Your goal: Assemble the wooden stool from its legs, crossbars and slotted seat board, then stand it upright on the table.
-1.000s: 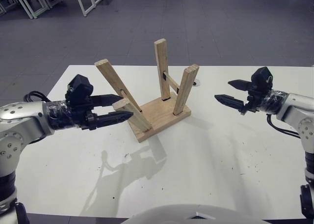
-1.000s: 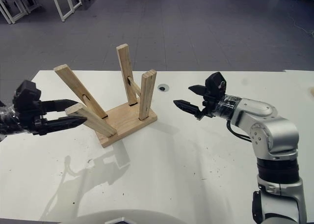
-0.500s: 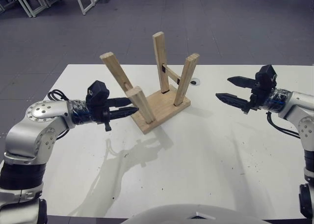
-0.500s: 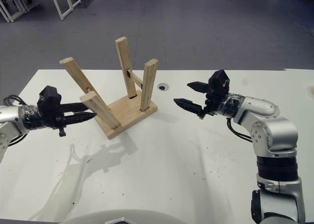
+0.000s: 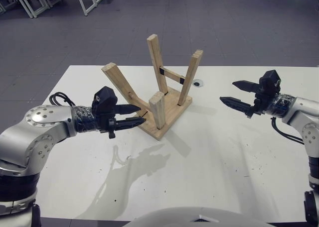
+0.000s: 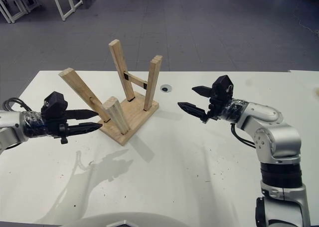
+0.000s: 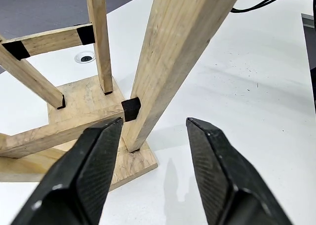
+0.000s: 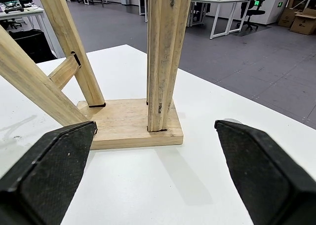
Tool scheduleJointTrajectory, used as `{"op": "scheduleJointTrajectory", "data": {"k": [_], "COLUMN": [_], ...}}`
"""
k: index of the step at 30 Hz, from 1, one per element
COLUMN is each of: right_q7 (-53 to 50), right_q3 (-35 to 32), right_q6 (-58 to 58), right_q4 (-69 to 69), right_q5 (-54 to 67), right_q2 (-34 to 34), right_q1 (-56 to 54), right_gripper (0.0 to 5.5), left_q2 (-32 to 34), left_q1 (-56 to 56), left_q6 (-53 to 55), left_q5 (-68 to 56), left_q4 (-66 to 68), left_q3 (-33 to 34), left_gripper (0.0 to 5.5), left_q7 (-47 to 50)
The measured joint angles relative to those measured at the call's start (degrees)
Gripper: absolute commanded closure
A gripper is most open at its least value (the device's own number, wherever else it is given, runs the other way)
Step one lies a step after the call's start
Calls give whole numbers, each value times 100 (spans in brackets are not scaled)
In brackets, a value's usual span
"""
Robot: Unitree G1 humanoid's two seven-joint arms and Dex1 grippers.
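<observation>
While stool (image 5: 172, 101) sits legs-up, left gripper (image 5: 140, 114) gapes beside it — right gripper (image 5: 227, 91) gapes farther off.

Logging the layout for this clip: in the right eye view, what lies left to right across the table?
Black left gripper → upside-down pale wooden stool → small round cable hole → black right gripper.

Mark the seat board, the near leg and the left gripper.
seat board (image 5: 172, 105), left eye view, bare face.
near leg (image 5: 158, 111), left eye view, mid-length.
left gripper (image 5: 142, 113), left eye view, between fingertips.
</observation>
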Motion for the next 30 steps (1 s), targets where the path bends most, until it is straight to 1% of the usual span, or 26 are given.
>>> {"op": "scheduleJointTrajectory", "data": {"k": [2,4,5,8,11,13,15,19,25,28,30], "right_q7": [-21,-67,-81,-121,-143,-151,-159,-183,-204,50,364], "right_q3": [-5,-16,-17,-17,-19,-19,-19,-19,-14,-15,-34], "right_q6": [0,0,0,2,8,9,8,2,3,4,24], "right_q4": [-16,-72,-98,-110,-133,-135,-135,-136,-220,-215,-215], "right_q5": [0,4,17,24,28,27,22,15,8,25,126], "right_q2": [11,31,46,113,145,156,158,159,155,0,-162], "right_q1": [40,93,144,168,167,166,164,165,263,259,255], "right_gripper": [106,106,106,106,106,106,106,106,106,106,106], "left_q2": [-243,-626,-805,-1061,-1091,-1215,-1527,-1912,-1919,-1655,-1478], "left_q1": [-129,-281,-338,-357,-368,-367,-366,-339,-367,-332,-180], "left_q6": [149,360,452,636,580,525,406,318,-292,-742,-1175], "left_q5": [-69,-371,-440,-329,577,926,1132,860,596,696,676], "left_q4": [-261,-780,-1050,-1323,-1202,-1086,-941,-872,-535,-205,19], "left_q3": [-6,-75,-154,-355,-908,-1139,-1183,-967,-657,-618,-563], "left_gripper": [233,217,217,217,217,217,245,307,408,418,420], "left_q7": [431,984,1320,1996,2609,2883,3107,2961,2091,1503,834]}}
